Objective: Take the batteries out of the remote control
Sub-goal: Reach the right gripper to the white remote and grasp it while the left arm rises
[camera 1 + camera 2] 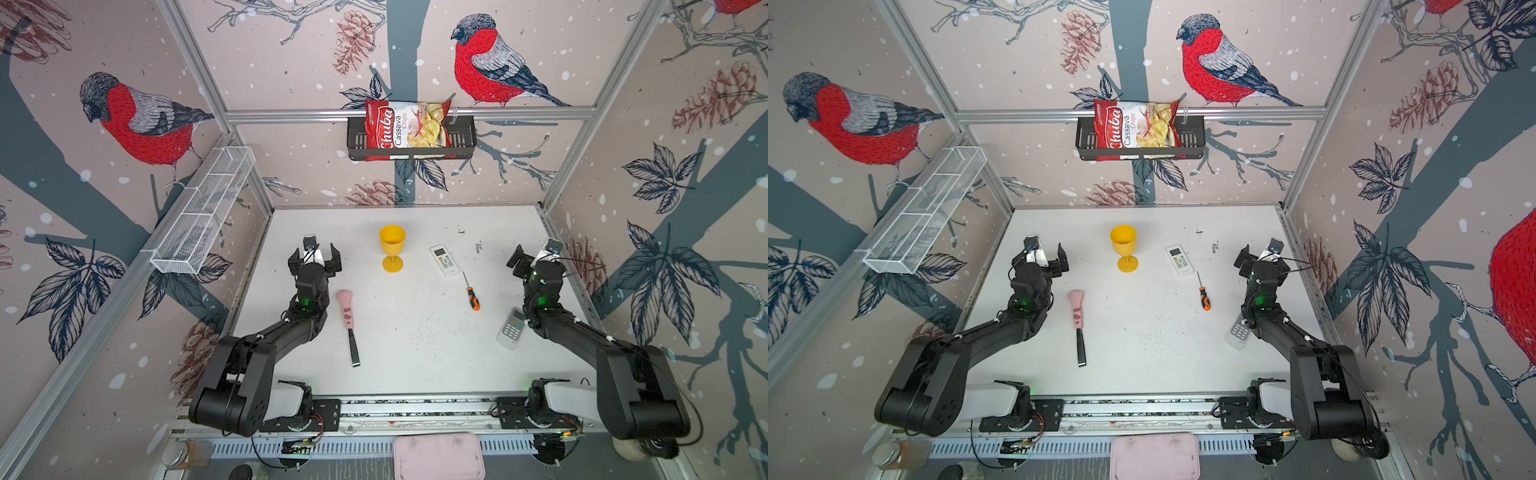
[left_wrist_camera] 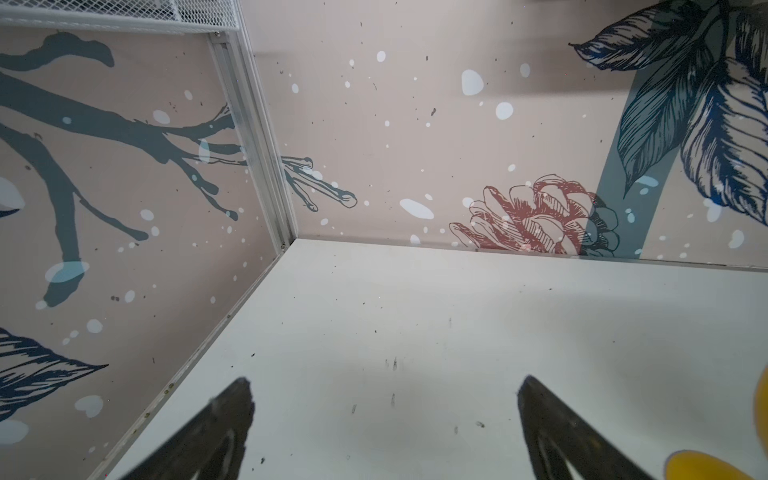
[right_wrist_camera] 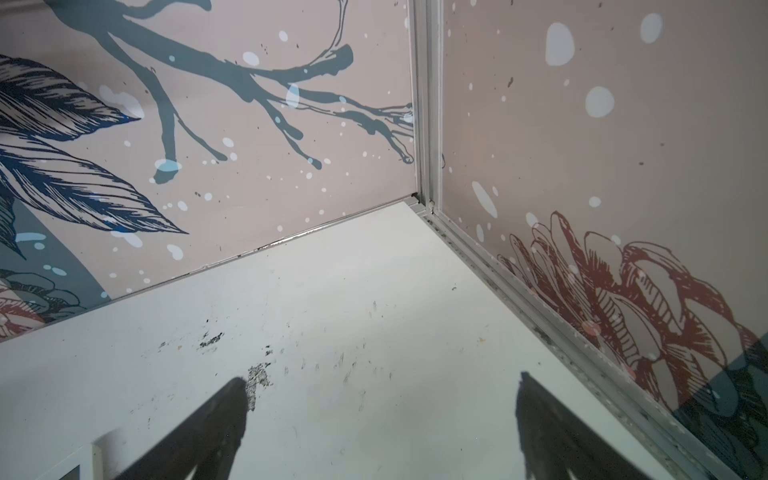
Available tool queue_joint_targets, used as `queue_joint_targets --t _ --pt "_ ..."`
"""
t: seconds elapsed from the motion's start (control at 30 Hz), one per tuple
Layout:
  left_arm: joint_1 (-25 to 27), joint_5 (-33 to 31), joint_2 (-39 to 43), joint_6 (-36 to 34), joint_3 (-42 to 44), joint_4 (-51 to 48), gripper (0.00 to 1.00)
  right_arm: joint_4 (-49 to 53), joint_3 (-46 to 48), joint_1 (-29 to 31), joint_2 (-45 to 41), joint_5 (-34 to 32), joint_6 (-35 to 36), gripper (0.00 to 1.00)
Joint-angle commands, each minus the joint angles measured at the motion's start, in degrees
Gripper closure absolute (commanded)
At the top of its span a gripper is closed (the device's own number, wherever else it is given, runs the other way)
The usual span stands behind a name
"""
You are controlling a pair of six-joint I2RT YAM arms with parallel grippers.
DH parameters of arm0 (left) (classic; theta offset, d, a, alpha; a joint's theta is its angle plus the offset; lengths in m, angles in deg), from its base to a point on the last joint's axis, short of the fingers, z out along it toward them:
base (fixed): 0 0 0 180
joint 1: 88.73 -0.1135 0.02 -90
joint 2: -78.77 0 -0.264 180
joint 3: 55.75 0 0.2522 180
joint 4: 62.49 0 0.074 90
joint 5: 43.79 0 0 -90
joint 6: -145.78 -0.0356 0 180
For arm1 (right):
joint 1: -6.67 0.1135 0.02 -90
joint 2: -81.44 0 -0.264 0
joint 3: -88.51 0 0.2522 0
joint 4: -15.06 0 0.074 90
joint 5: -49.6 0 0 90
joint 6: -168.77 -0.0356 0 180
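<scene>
Left gripper (image 1: 315, 254) is hovering near the table's (image 1: 415, 357) left edge, jaws standing wide apart with nothing between them. Right gripper (image 1: 536, 255) is hovering close to the right wall rail, jaws likewise spread and empty. Open room is lying across the table's middle and front.

A white remote (image 1: 444, 260) is lying buttons-up beyond centre, near a screwdriver (image 1: 472, 296). A grey remote (image 1: 511, 330) is lying partly under the right arm. Their battery sides are hidden. A yellow goblet (image 1: 392, 247) is standing upright. The white surface is showing scuffs and dark specks.
</scene>
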Motion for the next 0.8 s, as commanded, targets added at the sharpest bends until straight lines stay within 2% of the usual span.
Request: queue_joint_targets --t 0.0,0.13,0.23,0.3,0.5,0.63,0.77 --pt "0.9 2.89 2.91 3.49 -4.83 -13.81 0.02 13.91 -5.26 1.2 0.31 5.84 0.05 0.01" --pt "2.38 0.86 8.06 11.09 -7.47 -18.59 0.02 25.72 -16.02 4.37 5.93 12.09 2.79 0.01" --pt "5.22 -4.01 11.33 17.28 -7.56 -21.96 0.02 31.28 -22.55 7.08 11.42 15.16 3.64 0.01" --pt "6.69 -4.35 12.26 19.29 -7.16 -22.43 0.02 34.66 -27.36 9.37 15.57 16.87 5.46 0.01" --pt "8.68 -3.39 13.16 24.97 -8.46 -27.43 0.02 48.62 -44.89 16.51 31.96 16.07 12.27 0.01" --pt "10.63 -1.95 16.46 27.93 -3.18 -21.19 0.02 53.26 -51.74 17.29 39.51 19.29 14.95 0.01" --pt "11.27 1.01 14.76 29.43 -1.01 -18.73 0.02 55.71 -55.79 17.63 43.85 22.72 17.39 0.01"
